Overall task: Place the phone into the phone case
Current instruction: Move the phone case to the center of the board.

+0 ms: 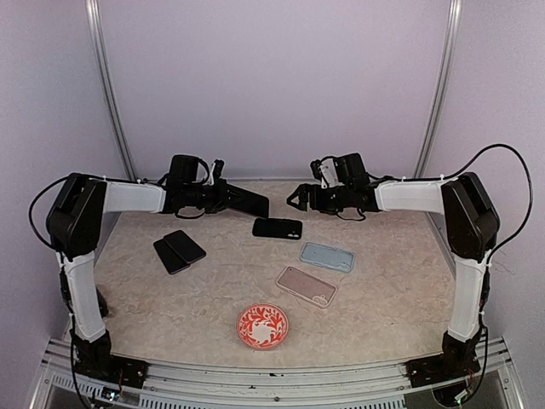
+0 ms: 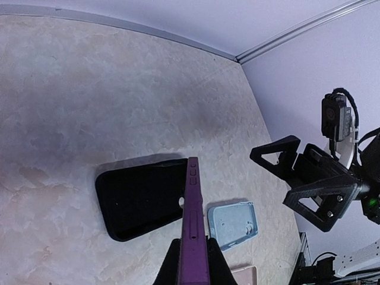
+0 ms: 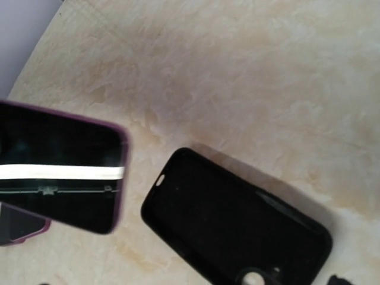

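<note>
Over the worktop [image 1: 170, 315], far middle: purple phone [image 2: 193, 225] held edge-on off the surface, just beside the black phone case [image 1: 277, 227]
Left end effector [image 1: 223, 198]: clamped on the purple phone's end
Right end effector [image 1: 298, 196]: spread wide, holding nothing
Black phone case: flat on the worktop
Nearer: light blue case [image 1: 327, 256], pink case [image 1: 306, 285], red plate [image 1: 262, 325]

The phone [image 2: 192, 225] has a purple edge and a black screen. The phone case [image 1: 277, 227] is black. The light blue case [image 1: 327, 256] is plain, and so is the pink case [image 1: 306, 285]. The plate [image 1: 262, 325] is red with white swirly leaves. The table [image 1: 392, 298] is creamy and cloudy, like marble.
</note>
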